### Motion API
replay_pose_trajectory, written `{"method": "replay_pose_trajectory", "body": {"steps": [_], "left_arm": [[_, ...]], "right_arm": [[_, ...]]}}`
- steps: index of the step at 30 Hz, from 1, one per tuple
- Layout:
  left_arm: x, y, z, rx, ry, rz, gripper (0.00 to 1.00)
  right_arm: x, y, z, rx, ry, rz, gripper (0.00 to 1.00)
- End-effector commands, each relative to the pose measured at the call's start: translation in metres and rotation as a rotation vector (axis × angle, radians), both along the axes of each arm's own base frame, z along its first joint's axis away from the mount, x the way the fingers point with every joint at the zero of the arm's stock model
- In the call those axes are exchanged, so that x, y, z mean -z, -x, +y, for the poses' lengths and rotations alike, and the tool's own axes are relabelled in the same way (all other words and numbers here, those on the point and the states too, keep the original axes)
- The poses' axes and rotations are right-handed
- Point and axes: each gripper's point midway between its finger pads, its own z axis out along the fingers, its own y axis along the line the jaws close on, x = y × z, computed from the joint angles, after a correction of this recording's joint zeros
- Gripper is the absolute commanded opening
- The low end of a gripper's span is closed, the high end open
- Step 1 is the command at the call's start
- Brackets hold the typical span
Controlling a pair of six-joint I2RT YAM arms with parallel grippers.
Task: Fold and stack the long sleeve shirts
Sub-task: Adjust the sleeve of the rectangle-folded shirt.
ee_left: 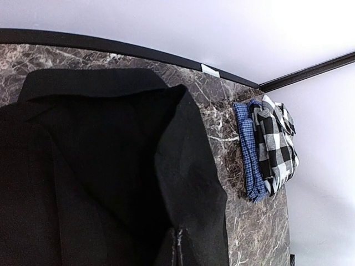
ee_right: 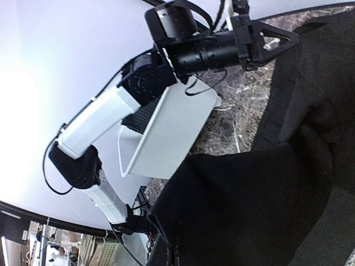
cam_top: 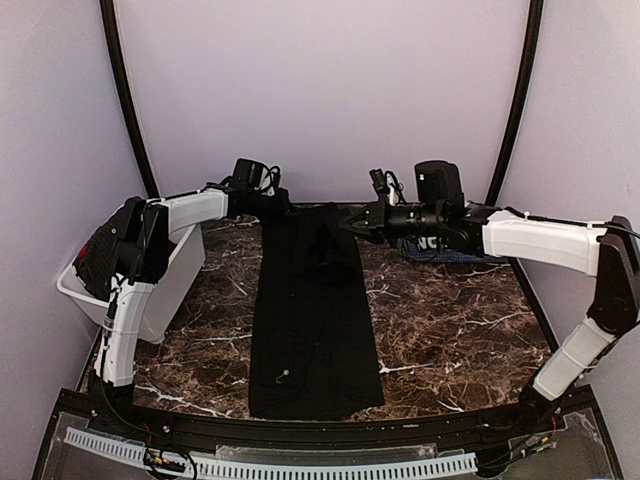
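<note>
I'm clamping my left hand point(cam_top: 285, 210) and right hand point(cam_top: 352, 226) on the half-folded black shirt's point(cam_top: 315, 330) far end, with the checked shirt point(ee_left: 274, 147) already sitting folded on the bench point(cam_top: 455, 335).

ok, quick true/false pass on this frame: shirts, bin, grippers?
1. The black shirt lies as a long strip down the middle of the table. True.
2. The checked shirt is in the white bin. False: it lies folded on the table's far right, and the bin stands at the left.
3. The left gripper and right gripper are both at the black shirt's far end. True.
4. The right gripper is wide open. False: it is shut on the cloth.
</note>
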Motion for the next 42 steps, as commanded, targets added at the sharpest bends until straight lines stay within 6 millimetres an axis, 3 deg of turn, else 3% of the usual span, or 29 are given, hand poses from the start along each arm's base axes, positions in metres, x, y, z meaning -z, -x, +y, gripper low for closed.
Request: {"method": "replay_pose_trajectory", "body": {"steps": [1,6,10,15,18,19,20,21,22,23,24,25,26,27,28,29,33,34,36,37,38,42], "left_arm": [[-0.026,-0.003,-0.003,0.035,0.004,-0.061,0.00],[-0.026,-0.011,-0.003,0.029,-0.010,-0.077,0.00],[-0.025,-0.017,0.003,0.021,-0.014,-0.070,0.02],[-0.042,-0.024,0.031,-0.028,-0.020,-0.054,0.35],[-0.061,-0.020,0.049,-0.051,-0.029,-0.064,0.47],[-0.058,-0.017,0.052,-0.053,-0.038,-0.054,0.52],[-0.070,-0.013,0.055,-0.060,-0.036,-0.070,0.54],[-0.060,-0.008,0.057,-0.066,-0.044,-0.046,0.57],[-0.072,-0.003,0.060,-0.072,-0.036,-0.057,0.58],[-0.060,0.003,0.062,-0.078,-0.029,-0.024,0.60],[-0.072,0.008,0.065,-0.082,-0.013,-0.038,0.61],[-0.071,0.017,0.067,-0.086,0.008,-0.025,0.61],[-0.056,0.027,0.069,-0.086,0.005,0.010,0.61],[-0.069,0.031,0.069,-0.082,0.032,-0.012,0.62],[-0.058,0.039,0.070,-0.078,0.034,0.012,0.62],[-0.065,0.044,0.071,-0.076,0.043,0.001,0.62],[-0.054,0.069,0.068,-0.037,0.078,0.048,0.60],[-0.043,0.078,0.068,-0.035,0.090,0.079,0.59],[-0.043,0.091,0.067,-0.030,0.134,0.083,0.56],[-0.028,0.103,0.066,-0.027,0.140,0.121,0.55],[-0.034,0.106,0.061,-0.016,0.172,0.112,0.54],[-0.020,0.128,0.046,0.013,0.162,0.138,0.53]], "right_arm": [[-0.070,0.000,0.018,-0.058,-0.183,-0.119,0.00],[-0.113,0.013,0.038,-0.154,-0.283,-0.199,0.00],[-0.129,0.014,0.051,-0.196,-0.331,-0.242,0.00],[-0.146,0.001,0.057,-0.174,-0.337,-0.347,0.00],[-0.151,-0.017,0.061,-0.117,-0.315,-0.398,0.00],[-0.150,-0.025,0.063,-0.090,-0.302,-0.405,0.00],[-0.151,-0.033,0.064,-0.058,-0.290,-0.414,0.00],[-0.151,-0.041,0.065,-0.030,-0.285,-0.422,0.00],[-0.151,-0.048,0.065,-0.008,-0.284,-0.428,0.00],[-0.151,-0.055,0.067,0.015,-0.286,-0.432,0.00],[-0.151,-0.061,0.067,0.033,-0.287,-0.439,0.00],[-0.152,-0.065,0.068,0.048,-0.286,-0.453,0.00],[-0.152,-0.070,0.068,0.065,-0.282,-0.461,0.00],[-0.152,-0.075,0.068,0.082,-0.274,-0.467,0.00],[-0.152,-0.078,0.068,0.089,-0.270,-0.475,0.00],[-0.150,-0.080,0.069,0.093,-0.266,-0.476,0.00],[-0.149,-0.081,0.070,0.093,-0.277,-0.476,0.00],[-0.150,-0.081,0.070,0.094,-0.278,-0.479,0.00],[-0.151,-0.080,0.069,0.094,-0.273,-0.491,0.00],[-0.152,-0.077,0.068,0.085,-0.271,-0.503,0.00],[-0.153,-0.076,0.068,0.077,-0.268,-0.512,0.00],[-0.155,-0.068,0.065,0.069,-0.227,-0.549,0.00]]}}
